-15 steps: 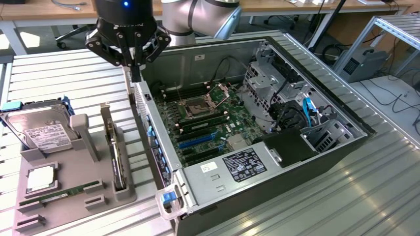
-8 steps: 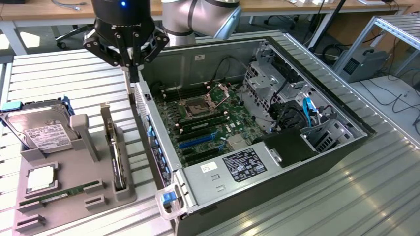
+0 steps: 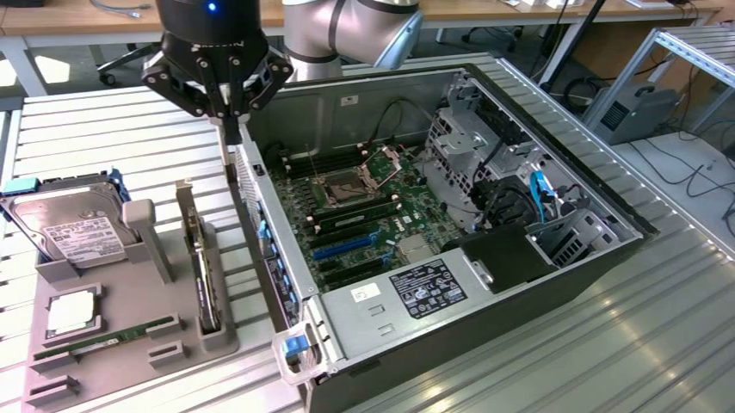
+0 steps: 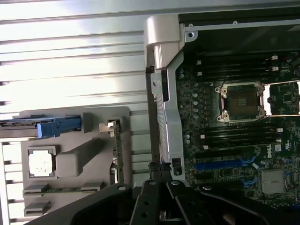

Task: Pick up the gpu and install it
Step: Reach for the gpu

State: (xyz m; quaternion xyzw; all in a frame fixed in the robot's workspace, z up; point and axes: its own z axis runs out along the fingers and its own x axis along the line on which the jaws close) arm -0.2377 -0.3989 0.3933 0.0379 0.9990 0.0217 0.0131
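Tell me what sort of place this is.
Probably a robotics lab or test workshop: a robot arm hangs over an open computer case on a slatted metal table, with a grey fixture holding a hard drive and other parts beside it.

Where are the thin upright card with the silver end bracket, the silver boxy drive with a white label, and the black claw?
Thin upright card (image 3: 206, 284): exterior view, upper edge.
Silver boxy drive (image 3: 78, 234): exterior view, its label.
Black claw (image 3: 233, 133): exterior view, between its shut fingertips.
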